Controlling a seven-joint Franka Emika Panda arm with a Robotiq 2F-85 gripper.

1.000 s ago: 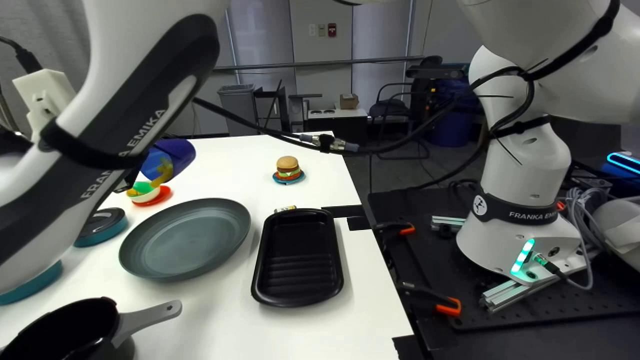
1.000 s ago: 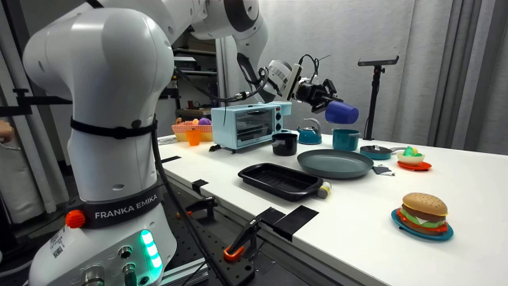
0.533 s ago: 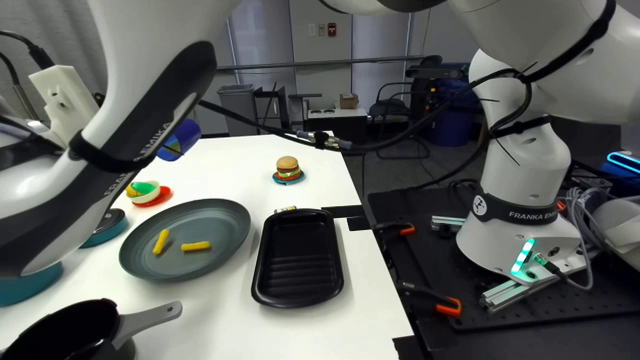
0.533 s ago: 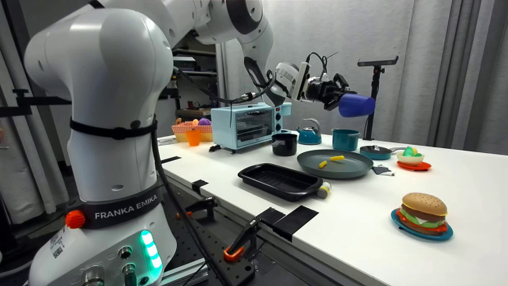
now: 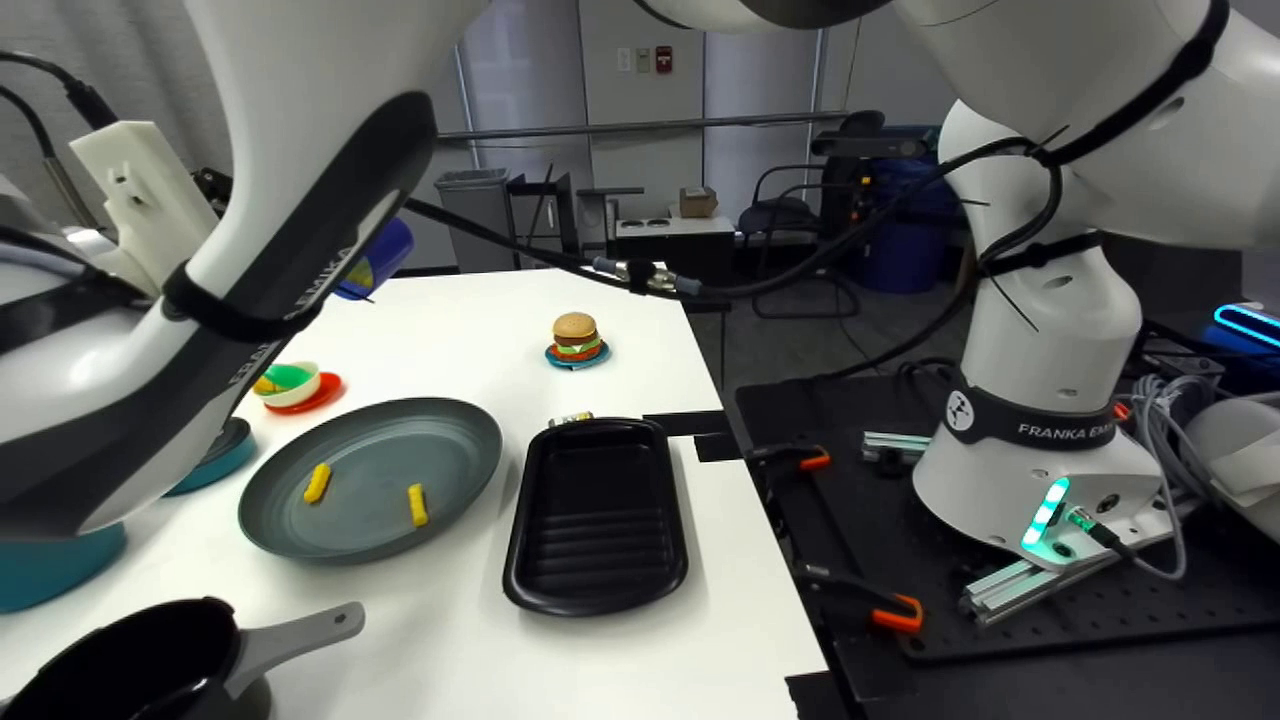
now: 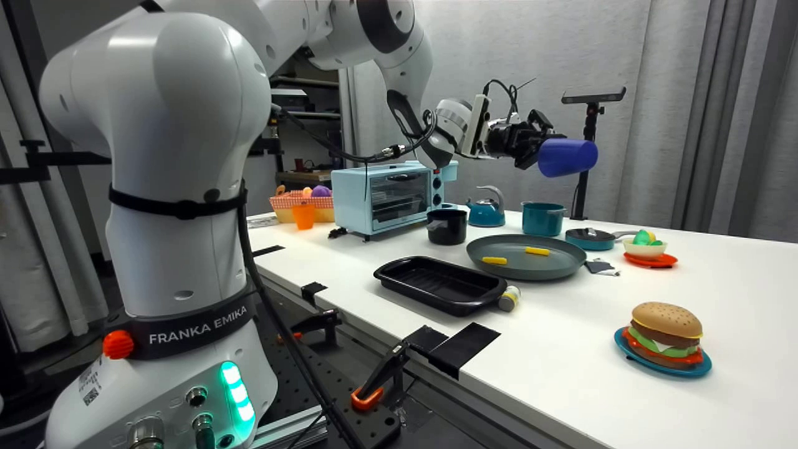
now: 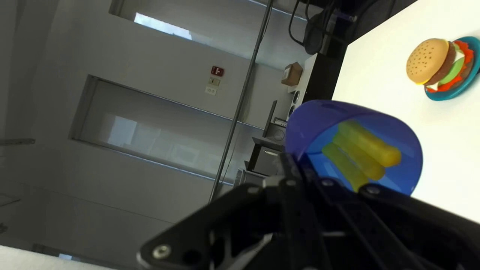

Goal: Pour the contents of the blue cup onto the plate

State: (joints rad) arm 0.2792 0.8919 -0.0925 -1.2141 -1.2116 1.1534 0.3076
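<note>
My gripper (image 7: 296, 168) is shut on the wall of the blue cup (image 7: 410, 144) at its rim. It holds the cup in the air, tipped on its side, in both exterior views (image 5: 388, 248) (image 6: 567, 157). Three yellow sticks (image 7: 362, 150) show inside the cup in the wrist view. The dark grey-teal plate (image 5: 400, 440) lies on the table. Two more yellow sticks lie apart on it, one to the left (image 5: 317, 483) and one near the front (image 5: 417, 505). In an exterior view the cup is above and to the right of the plate (image 6: 561, 262).
The black grill pan (image 5: 598, 520) is beside the plate. A black pot with a handle (image 5: 130, 650), a teal pot (image 6: 542, 219), a lidded dark pan (image 6: 589, 239) and a bowl on a red saucer (image 6: 645, 249) stand nearby. The toy burger (image 6: 664, 333) is farther off.
Two yellow sticks dropped onto the plate, bare a second ago; the front one then turned and rolled slightly. My gripper and the cup moved right and up in both exterior views.
</note>
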